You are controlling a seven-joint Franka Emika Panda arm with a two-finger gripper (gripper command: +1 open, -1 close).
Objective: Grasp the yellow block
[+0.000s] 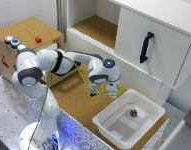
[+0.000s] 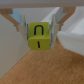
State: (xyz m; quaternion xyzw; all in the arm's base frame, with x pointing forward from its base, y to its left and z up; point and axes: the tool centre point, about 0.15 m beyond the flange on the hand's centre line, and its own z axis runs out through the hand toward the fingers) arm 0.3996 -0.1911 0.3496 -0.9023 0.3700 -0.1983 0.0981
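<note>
In the wrist view the yellow block point(image 2: 39, 36), a small bright yellow cube with dark marks, sits between my two fingertips point(image 2: 23, 29), which press on its two sides. The gripper point(image 2: 40, 30) is shut on it. In the exterior view the gripper point(image 1: 106, 93) hangs over the cork board point(image 1: 75, 95), close to the back left corner of the white tray. The block itself is partly hidden by the fingers in that view.
A white tray point(image 1: 111, 129) lies at the exterior view's right of the gripper, with a dark purplish-brown cube point(image 1: 133, 113) in it. A white cabinet with a black handle point(image 1: 146, 47) stands behind. A cork box with buttons point(image 1: 25, 37) stands at the back left.
</note>
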